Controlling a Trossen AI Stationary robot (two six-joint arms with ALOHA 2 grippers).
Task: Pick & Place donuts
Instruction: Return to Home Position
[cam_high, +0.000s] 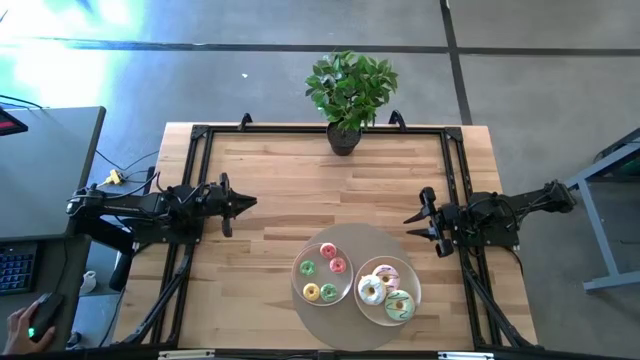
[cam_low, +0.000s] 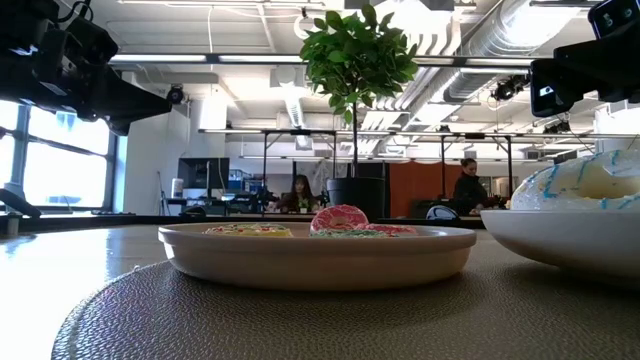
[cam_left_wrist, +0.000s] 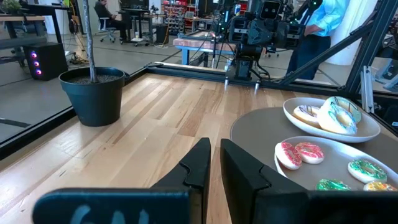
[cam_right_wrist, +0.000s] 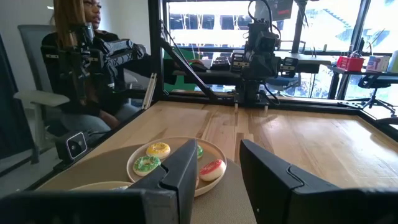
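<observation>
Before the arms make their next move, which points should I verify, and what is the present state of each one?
1. Left gripper holds nothing: ok.
2. Right gripper open, holds nothing: ok.
3. Five tiny donuts inside left plate: ok.
4. Three larger donuts inside right plate: ok.
5. No donut lying on the bare table: ok.
6. Both arms clear of the plates and the plant: ok.
</observation>
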